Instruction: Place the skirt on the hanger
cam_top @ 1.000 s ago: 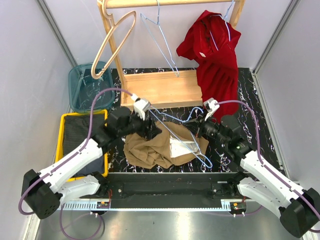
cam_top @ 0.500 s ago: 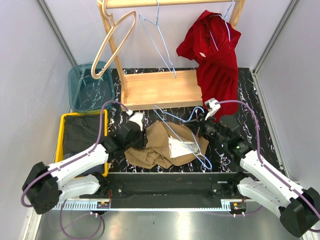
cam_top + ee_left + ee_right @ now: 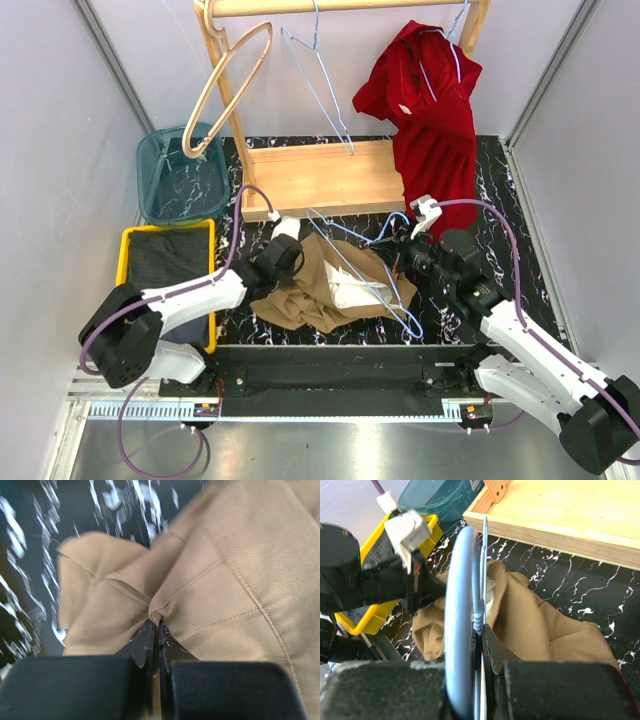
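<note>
Not yet threaded on, the skirt (image 3: 315, 288) is pinched at its ten-o'clock edge by the left gripper (image 3: 155, 628), while the hanger (image 3: 457, 630) is clamped by the right gripper (image 3: 479, 639).

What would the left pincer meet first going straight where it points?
The tan skirt: the left pincer is shut on a fold, more bunched cloth directly ahead. Depth beyond is unclear.
</note>
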Robot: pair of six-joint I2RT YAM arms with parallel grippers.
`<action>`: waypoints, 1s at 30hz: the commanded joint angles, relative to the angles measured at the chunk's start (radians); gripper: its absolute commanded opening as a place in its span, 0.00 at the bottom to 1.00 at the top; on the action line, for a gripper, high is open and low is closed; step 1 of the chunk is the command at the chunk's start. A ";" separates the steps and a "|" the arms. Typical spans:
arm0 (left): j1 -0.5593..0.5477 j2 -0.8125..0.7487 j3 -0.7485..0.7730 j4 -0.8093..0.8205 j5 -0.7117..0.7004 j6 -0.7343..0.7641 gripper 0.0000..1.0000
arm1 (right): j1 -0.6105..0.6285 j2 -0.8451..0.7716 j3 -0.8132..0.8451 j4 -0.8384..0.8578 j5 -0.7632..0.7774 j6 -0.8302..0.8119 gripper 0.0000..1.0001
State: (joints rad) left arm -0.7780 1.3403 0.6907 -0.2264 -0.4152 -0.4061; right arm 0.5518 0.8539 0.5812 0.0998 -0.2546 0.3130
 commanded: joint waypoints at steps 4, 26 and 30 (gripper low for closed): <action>0.059 0.120 0.081 0.403 -0.134 0.194 0.00 | 0.005 -0.026 0.019 0.043 -0.028 0.003 0.00; 0.152 0.008 -0.066 0.239 0.006 -0.039 0.19 | 0.005 -0.007 -0.014 0.031 0.060 0.044 0.00; 0.151 -0.061 -0.060 0.176 -0.004 -0.054 0.70 | 0.005 0.013 -0.032 0.034 0.046 0.051 0.00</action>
State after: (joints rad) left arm -0.6334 1.3613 0.6273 -0.0025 -0.4210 -0.4084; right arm 0.5518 0.8543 0.5640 0.1066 -0.2199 0.3466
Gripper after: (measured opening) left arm 0.521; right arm 0.077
